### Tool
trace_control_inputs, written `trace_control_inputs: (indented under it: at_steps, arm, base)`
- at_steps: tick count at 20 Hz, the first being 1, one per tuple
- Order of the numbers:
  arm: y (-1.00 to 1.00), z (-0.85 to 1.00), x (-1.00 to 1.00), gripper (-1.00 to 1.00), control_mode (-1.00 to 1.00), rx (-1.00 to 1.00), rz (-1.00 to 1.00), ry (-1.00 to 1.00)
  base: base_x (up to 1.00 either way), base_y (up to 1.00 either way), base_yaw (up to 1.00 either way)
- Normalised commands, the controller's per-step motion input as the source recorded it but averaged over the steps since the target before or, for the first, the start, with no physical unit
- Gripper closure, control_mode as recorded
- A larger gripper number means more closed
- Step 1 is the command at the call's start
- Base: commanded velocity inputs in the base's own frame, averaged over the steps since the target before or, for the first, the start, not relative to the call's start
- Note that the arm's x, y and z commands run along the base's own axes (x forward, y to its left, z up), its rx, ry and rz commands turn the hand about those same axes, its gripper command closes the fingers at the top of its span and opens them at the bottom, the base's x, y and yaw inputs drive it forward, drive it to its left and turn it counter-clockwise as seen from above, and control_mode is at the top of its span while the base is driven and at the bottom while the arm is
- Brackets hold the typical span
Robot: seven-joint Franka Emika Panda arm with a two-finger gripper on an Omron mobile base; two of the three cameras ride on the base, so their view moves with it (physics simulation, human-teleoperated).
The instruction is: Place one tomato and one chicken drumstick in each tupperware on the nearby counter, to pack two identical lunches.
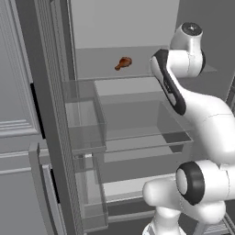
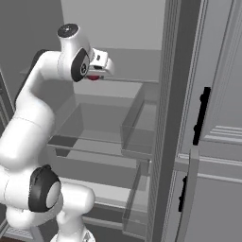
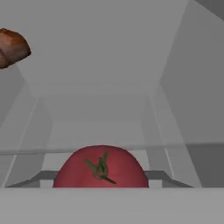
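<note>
From where I stand the fridge is open, and over on the left side of the upper shelf (image 1: 110,69) lies a brown chicken drumstick (image 1: 123,63), alone on the grey surface and well apart from the arm. In the hand view the same drumstick (image 3: 13,47) sits at the top left edge, partly cut off by the frame. Moving rightward in the left base view, clear drawers (image 1: 142,124) sit below that shelf, and to their right the white arm (image 1: 193,105) climbs from the lower right and bends in toward the shelf, its wrist blocking whatever the hand is doing there. From the other side, the right base view shows the arm rising at the left, the hand reaching onto the shelf, and a bit of red just under the gripper (image 2: 97,74): that is the tomato (image 2: 94,77), mostly hidden by the hand. The hand view shows the tomato (image 3: 101,168) much better (green stem facing the camera, low and centred, right up against the hand). I cannot see the fingertips themselves in any view, so I cannot tell whether the jaws are closed on the tomato or merely standing around it. Farther right in the right base view stands the open fridge door's edge, then grey panelled cabinet fronts (image 2: 217,118) with black handles (image 2: 202,116).
</note>
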Motion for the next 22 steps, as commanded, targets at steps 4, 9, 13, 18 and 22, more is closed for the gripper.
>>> trace_control_inputs:
  at_steps: [4, 9, 13, 18, 22]
  arm:
    - [0.26, -0.02, -1.0, 1.0, -1.0, -0.02, 0.1, 0.0]
    - [0.25, -0.29, -1.0, 1.0, -1.0, -0.01, 0.11, 0.0]
    - [0.05, -0.66, -1.0, 1.0, -1.0, 0.0, 0.14, 0.0]
    - [0.01, -0.76, -1.0, 1.0, -1.0, 0.0, 0.13, -0.03]
    - [0.02, -0.31, -0.5, 1.0, 1.0, 0.0, 0.05, 0.0]
  base:
    - [0.0, 0.0, 0.0]
    - [0.0, 0.0, 0.0]
    - [0.0, 0.0, 0.0]
    - [0.0, 0.0, 0.0]
    - [-0.5, 0.03, 0.05]
